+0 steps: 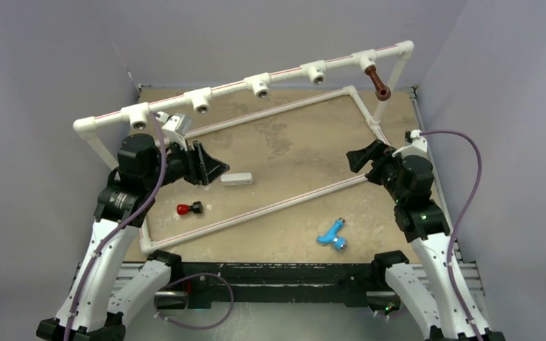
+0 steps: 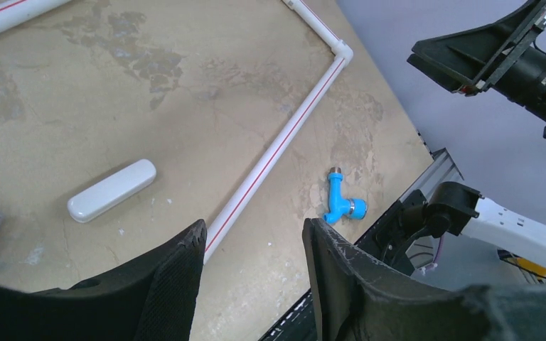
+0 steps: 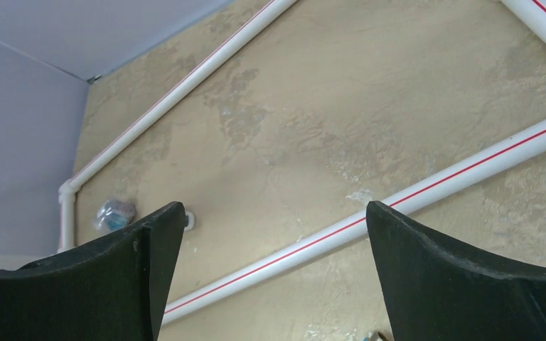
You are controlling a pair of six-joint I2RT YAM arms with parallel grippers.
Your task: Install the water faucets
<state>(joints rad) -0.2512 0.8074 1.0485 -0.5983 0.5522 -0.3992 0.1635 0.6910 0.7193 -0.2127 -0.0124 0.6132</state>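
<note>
Pipe rail (image 1: 256, 210) between left gripper (image 1: 217, 169) and blue faucet (image 1: 333, 235), white block (image 1: 237, 179) nearby.

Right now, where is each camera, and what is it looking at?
Top: above and behind, looking down on the table and pipe frame; both arms show.
Left wrist: looks across to the blue faucet and white block; left gripper open below.
Right wrist: looks at the pipe frame; right gripper open.
Top and left wrist share the blue faucet.
</note>
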